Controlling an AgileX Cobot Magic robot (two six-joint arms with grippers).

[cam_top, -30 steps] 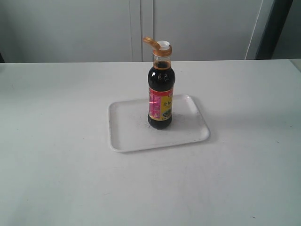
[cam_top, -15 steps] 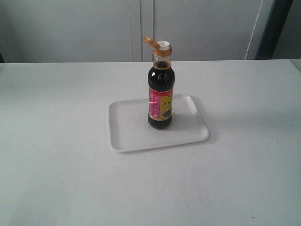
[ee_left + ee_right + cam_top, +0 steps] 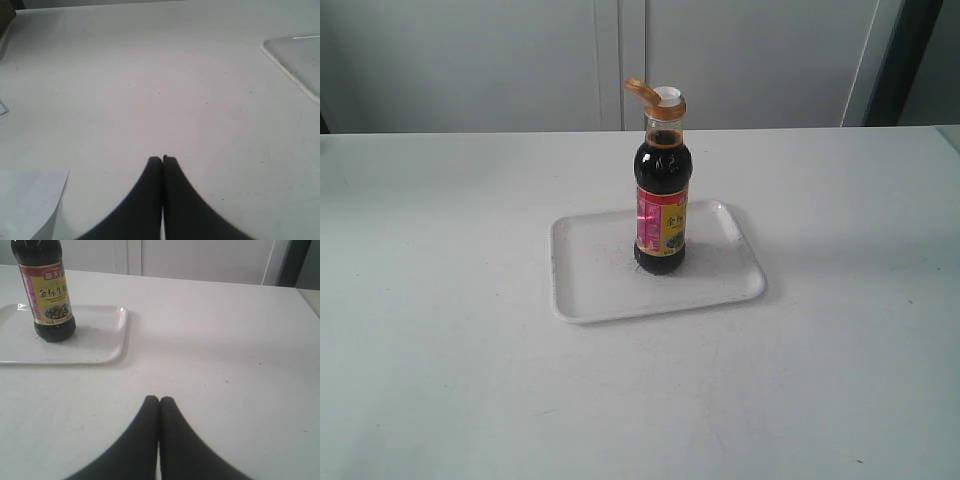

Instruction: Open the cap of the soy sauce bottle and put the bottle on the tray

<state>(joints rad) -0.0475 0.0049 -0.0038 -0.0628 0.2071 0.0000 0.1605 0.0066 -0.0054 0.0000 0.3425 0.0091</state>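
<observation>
From the exterior view, the small clear glass soy sauce bottle [image 3: 661,200] of dark brown liquid, with its red-and-yellow label, stands upright on the shallow white rectangular plastic tray [image 3: 590,290], a little right of the tray's middle and off every rim. Its golden-brown ribbed flip cap [image 3: 642,90] hangs open on its hinge and the white spout [image 3: 667,96] is bare, so both steps look done. The pale bench [image 3: 440,380] lies open on all sides, with no arm in sight. In the left wrist view the left jaws are pressed tip to tip and hold nothing, over bare bench with one tray corner near and a white sheet [image 3: 30,200] close by. In the right wrist view the right jaws are likewise pinched together and empty, well apart from the bottle. The next move seems to call only for keeping clear – a tall, narrow bottle would tip at a nudge.
</observation>
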